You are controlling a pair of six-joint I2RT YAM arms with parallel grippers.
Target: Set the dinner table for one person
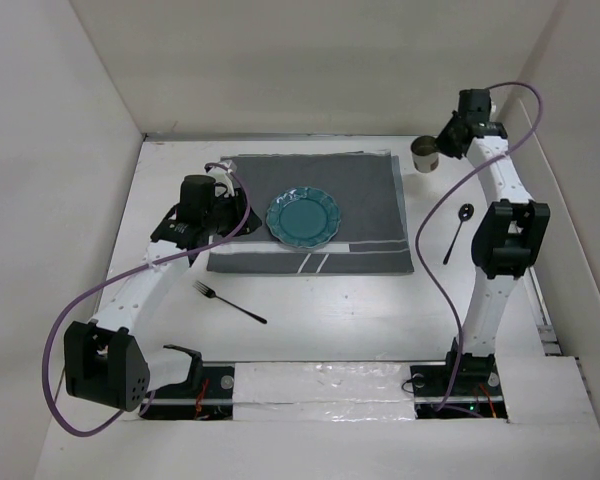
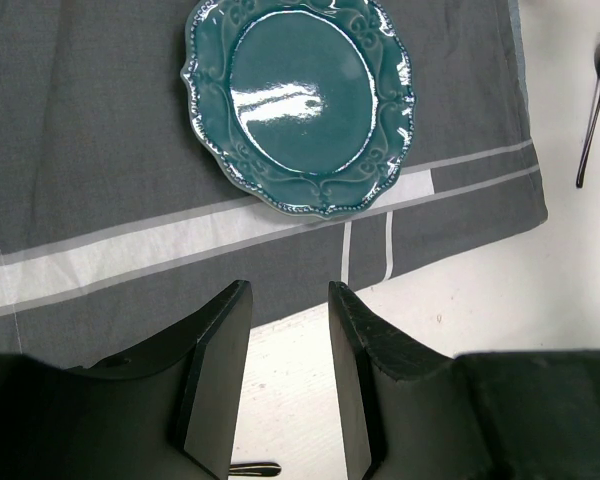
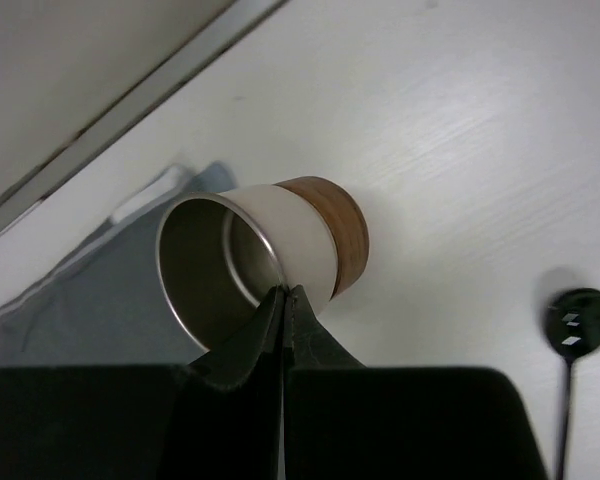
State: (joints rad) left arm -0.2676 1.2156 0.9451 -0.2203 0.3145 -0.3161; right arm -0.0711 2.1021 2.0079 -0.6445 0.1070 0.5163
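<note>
Left fingers [image 2: 215, 380] stood spread, a clear gap between them, hanging above the near edge of the dark grey striped placemat [image 2: 90, 150]. Just past them, the teal scalloped plate [image 2: 300, 100] lay flat on the placemat.

Right fingers [image 3: 320, 350] were pressed nearly together, pinching the near rim of the cup [image 3: 300, 235], which was white-walled with a wooden base and metal inside. Cup hung above the counter [image 1: 330, 310] just beside the placemat's far right corner.

Black spoon [image 3: 570, 330] lay on bare counter right of the placemat, apart from the cup. Fork [image 1: 228, 303] lay on the counter near the placemat's near left corner, not touching it.

White counter spread under everything, from the arm bases out to the far wall.
</note>
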